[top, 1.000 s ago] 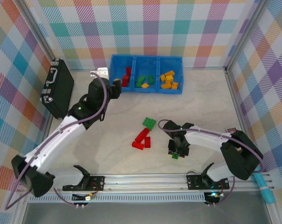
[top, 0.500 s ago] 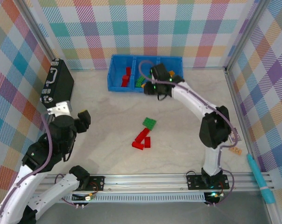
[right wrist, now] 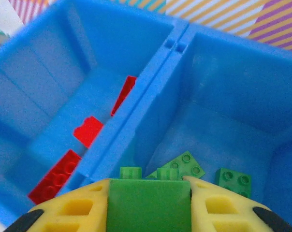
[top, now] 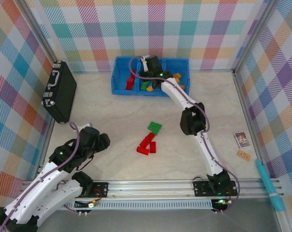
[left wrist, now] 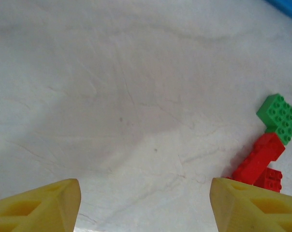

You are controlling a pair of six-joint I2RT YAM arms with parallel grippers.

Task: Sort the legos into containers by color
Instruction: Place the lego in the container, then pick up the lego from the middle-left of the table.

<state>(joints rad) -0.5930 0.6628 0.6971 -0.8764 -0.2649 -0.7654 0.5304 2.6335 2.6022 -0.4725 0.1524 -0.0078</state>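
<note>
Over the pale marbled surface, the left gripper is hovering open and empty near loose red legos. Farther off, the right gripper is clamping a green lego above the blue bin divider; it is probably worth centring over the middle compartment before releasing.

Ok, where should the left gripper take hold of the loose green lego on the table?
Probably from above, pinching the loose green lego across the two side edges clear of the red legos: it lies flat, studs up, its near edge against a red one.
</note>
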